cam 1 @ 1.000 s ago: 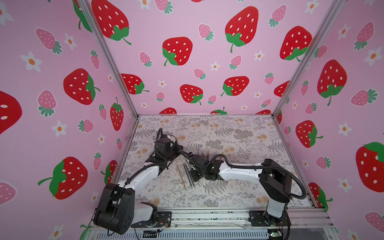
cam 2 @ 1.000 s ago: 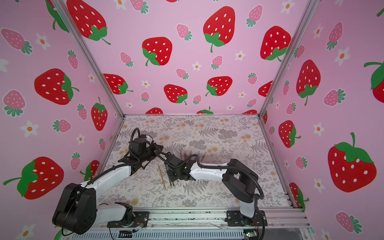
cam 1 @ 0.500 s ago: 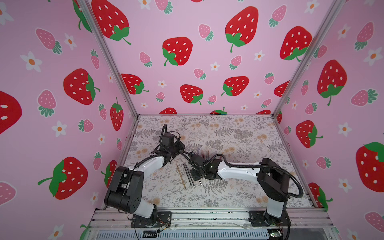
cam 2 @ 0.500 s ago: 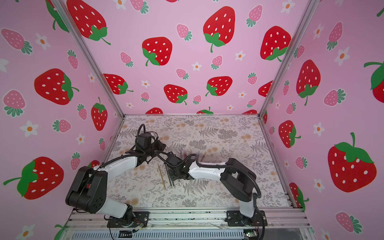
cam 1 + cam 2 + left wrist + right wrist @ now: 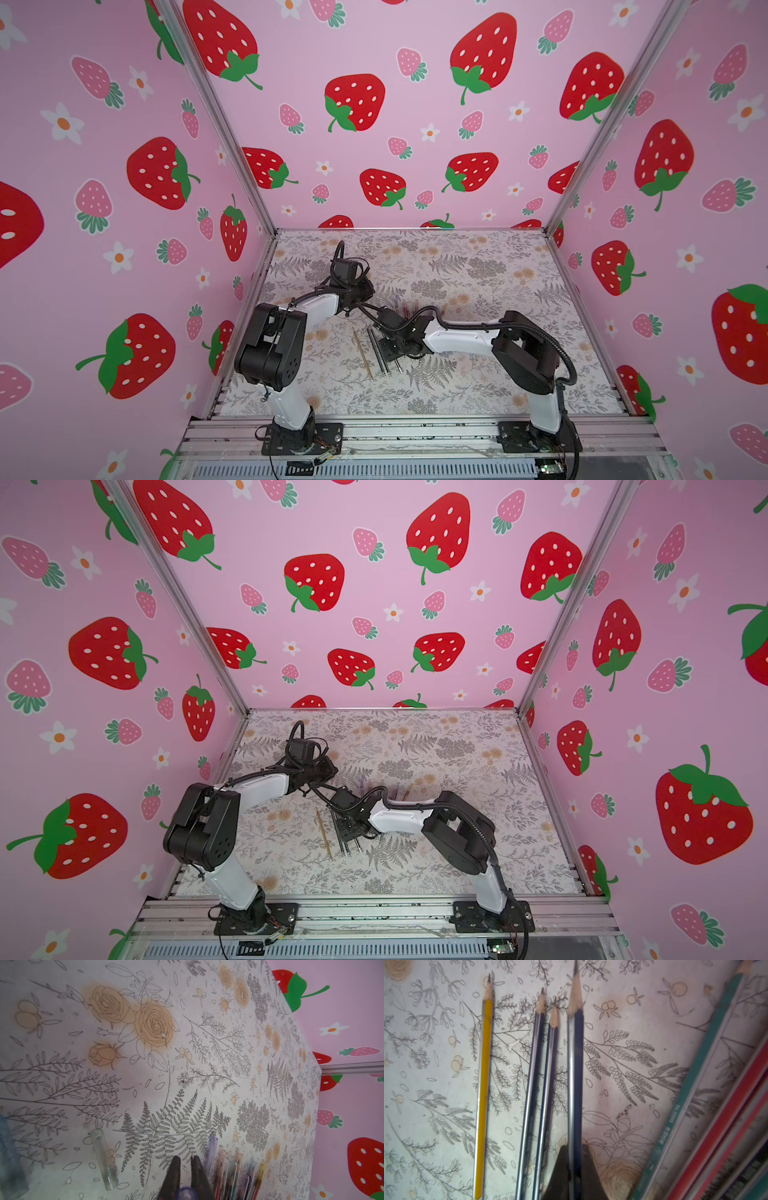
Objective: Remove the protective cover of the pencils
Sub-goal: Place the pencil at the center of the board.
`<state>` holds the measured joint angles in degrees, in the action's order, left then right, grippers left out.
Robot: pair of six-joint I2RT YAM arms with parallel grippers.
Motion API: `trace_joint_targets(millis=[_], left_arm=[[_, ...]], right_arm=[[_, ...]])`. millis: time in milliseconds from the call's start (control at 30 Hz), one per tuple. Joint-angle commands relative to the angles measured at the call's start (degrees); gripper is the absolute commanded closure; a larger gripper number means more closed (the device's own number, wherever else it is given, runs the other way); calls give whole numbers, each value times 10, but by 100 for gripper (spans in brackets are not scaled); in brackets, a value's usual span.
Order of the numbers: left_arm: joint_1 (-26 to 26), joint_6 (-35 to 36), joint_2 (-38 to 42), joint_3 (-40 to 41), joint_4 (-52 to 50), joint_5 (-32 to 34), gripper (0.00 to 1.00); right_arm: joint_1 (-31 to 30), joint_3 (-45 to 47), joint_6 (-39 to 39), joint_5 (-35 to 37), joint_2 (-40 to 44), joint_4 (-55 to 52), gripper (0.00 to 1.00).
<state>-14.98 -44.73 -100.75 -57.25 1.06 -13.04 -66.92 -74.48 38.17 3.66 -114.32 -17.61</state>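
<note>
In the right wrist view my right gripper (image 5: 574, 1148) is shut on a dark blue pencil (image 5: 575, 1076) with a bare sharpened tip. Beside it on the table lie a yellow pencil (image 5: 484, 1084) and two dark blue pencils (image 5: 534, 1084), also uncapped. My left gripper (image 5: 186, 1159) is shut on a purple protective cover (image 5: 185, 1193), seen end-on deep between its fingers. Close beside it lies a bunch of capped pencils (image 5: 230, 1169). In both top views the two grippers sit close together at the table's middle left, left gripper (image 5: 360, 308), right gripper (image 5: 390, 353).
A clear loose cover (image 5: 105, 1157) and a bluish one (image 5: 10, 1157) lie on the floral table (image 5: 187, 1043). A teal pencil (image 5: 699, 1076) and red ones (image 5: 724, 1118) lie beside the right gripper. The gold pencil (image 5: 362, 351) lies nearer the left wall (image 5: 124, 249).
The left arm has raised its elbow, and its wrist has moved a little back and to the right. The right arm has lowered its gripper a little, with the pencil in its grip.
</note>
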Motion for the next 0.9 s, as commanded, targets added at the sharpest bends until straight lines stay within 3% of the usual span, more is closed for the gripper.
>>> trace_joint_targets(millis=[0,600,867], left_arm=[[0,16,-15,-30,-32,6,100],[-15,42,-84,-98,-115,48,100],[-20,57,-94,-119,-159,91,99]], right_arm=[[3,-13,19,2,-14,-23,100],[4,-14,20,7,-13,-27,78],[4,-11,16,6,-8,-20,74]])
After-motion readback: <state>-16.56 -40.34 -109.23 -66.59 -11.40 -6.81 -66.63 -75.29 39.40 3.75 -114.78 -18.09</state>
